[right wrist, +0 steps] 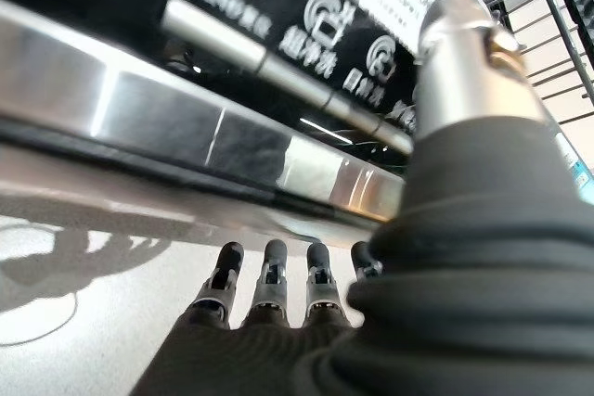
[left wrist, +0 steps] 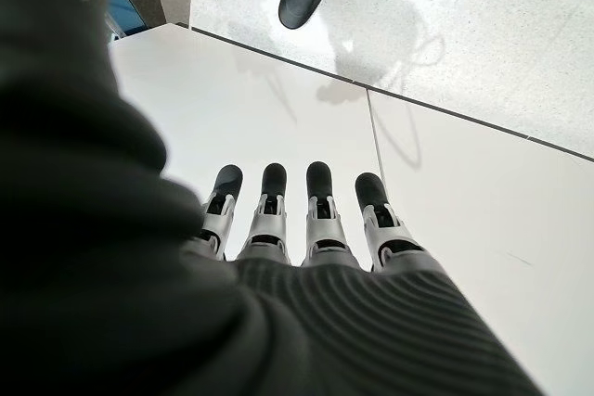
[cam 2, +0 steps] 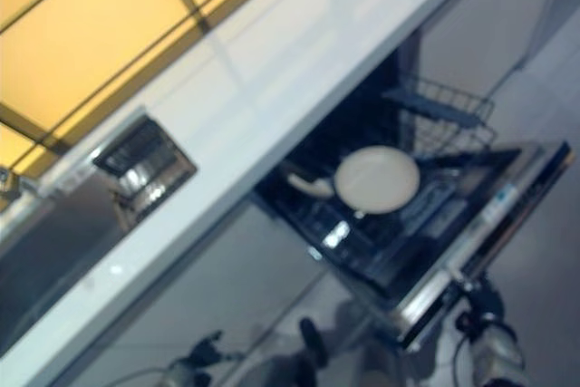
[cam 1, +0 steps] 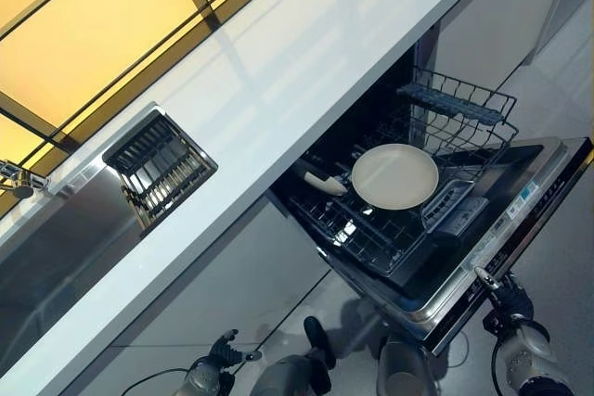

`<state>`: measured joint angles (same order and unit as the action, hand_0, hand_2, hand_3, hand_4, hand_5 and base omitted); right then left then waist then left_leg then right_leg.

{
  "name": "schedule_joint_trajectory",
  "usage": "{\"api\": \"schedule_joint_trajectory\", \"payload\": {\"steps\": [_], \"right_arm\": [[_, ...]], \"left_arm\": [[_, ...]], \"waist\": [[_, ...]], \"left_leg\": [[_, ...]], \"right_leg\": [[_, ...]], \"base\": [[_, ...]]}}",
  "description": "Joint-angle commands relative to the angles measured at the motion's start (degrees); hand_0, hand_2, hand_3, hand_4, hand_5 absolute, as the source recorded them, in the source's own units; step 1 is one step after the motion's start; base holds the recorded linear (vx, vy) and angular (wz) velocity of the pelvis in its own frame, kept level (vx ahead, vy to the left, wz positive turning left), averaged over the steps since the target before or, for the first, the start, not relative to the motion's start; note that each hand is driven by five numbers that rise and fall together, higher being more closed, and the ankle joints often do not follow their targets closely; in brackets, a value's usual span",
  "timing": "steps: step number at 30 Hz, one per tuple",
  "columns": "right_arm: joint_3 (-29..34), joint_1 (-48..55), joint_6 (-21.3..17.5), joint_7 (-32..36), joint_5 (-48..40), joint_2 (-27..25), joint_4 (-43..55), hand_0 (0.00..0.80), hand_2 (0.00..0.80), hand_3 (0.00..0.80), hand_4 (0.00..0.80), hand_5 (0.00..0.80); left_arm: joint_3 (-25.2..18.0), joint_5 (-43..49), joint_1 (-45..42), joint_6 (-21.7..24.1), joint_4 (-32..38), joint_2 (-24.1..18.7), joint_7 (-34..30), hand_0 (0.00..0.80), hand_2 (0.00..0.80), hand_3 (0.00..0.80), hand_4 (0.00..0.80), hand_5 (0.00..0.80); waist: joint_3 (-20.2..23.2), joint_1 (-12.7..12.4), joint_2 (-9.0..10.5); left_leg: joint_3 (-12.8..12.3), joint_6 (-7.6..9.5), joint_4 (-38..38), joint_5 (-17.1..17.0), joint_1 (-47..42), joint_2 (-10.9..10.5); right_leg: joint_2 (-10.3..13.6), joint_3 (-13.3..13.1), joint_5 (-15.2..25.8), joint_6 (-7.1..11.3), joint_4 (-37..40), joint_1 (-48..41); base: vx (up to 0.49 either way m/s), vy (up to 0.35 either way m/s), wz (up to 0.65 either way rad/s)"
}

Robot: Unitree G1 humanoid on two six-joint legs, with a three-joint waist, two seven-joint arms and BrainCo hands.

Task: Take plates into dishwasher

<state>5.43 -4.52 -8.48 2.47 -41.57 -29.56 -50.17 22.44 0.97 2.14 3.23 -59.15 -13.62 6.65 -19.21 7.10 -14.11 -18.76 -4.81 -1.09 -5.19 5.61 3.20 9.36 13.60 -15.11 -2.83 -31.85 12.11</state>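
Note:
A round cream plate (cam 1: 394, 176) lies flat on the pulled-out lower rack (cam 1: 371, 229) of the open dishwasher under the counter. A small white item (cam 1: 320, 183) lies beside it in the rack. My left hand (cam 1: 223, 354) hangs low by the cabinet front, fingers (left wrist: 278, 210) straight over the floor and empty. My right hand (cam 1: 509, 301) hangs just below the outer edge of the lowered dishwasher door (cam 1: 524, 210). Its fingers (right wrist: 269, 275) are straight and hold nothing, close to the door's steel edge and handle bar (right wrist: 278, 67).
A long white countertop (cam 1: 306, 71) runs diagonally above the dishwasher. A steel sink (cam 1: 56, 248) with a wire drain basket (cam 1: 160, 166) and a tap (cam 1: 17, 178) is at the left. A wire rack section (cam 1: 459, 104) stands at the dishwasher's right side.

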Motion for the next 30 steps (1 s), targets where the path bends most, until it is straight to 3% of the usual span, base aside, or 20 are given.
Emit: {"api": "schedule_joint_trajectory", "payload": {"steps": [1,14,26,30], "right_arm": [[-7.38,-5.03,1.48,7.88,4.23,3.54,7.02,0.000,0.000,0.000,0.000,0.000],[-11.70,-4.45,2.47,6.45,5.28,7.13,11.78,0.000,0.000,0.000,0.000,0.000],[-13.86,-5.09,2.34,7.40,7.36,8.14,13.68,0.000,0.000,0.000,0.000,0.000],[-14.74,-6.09,2.33,7.15,7.48,8.90,13.44,0.000,0.000,0.000,0.000,0.000]], "left_arm": [[-0.75,-0.28,-0.03,-0.27,2.48,-1.01,-0.14,0.000,0.000,0.000,0.000,0.000],[0.14,2.04,-2.44,-0.32,2.25,-0.83,-0.61,0.000,0.000,0.000,0.000,0.000],[-0.43,2.68,-3.64,-0.77,1.65,-0.81,-0.22,0.000,0.000,0.000,0.000,0.000],[-0.73,3.03,-3.61,-0.91,0.86,-1.22,-0.01,0.000,0.000,0.000,0.000,0.000]], "waist": [[0.21,-1.20,3.30],[1.41,-2.77,4.43],[3.31,-5.03,5.59],[4.60,-6.38,6.86]], "left_leg": [[2.56,-1.99,-2.28,-6.40,-1.19,3.15],[3.22,-1.27,-1.75,-4.67,-3.68,2.72],[3.50,0.41,-1.56,0.08,-4.59,1.52],[4.62,1.34,-2.33,2.61,-4.83,0.73]], "right_leg": [[-2.03,6.43,-3.07,-4.97,5.92,-7.13],[-1.95,7.19,-2.94,-4.59,7.49,-10.79],[-1.53,8.06,0.42,-2.59,14.20,-14.08],[-1.54,8.39,1.64,-1.73,16.63,-15.64]], "base": [[0.049,-0.024,-0.06],[0.079,0.044,-0.04],[0.085,0.117,0.00],[0.127,0.123,-0.02]]}}
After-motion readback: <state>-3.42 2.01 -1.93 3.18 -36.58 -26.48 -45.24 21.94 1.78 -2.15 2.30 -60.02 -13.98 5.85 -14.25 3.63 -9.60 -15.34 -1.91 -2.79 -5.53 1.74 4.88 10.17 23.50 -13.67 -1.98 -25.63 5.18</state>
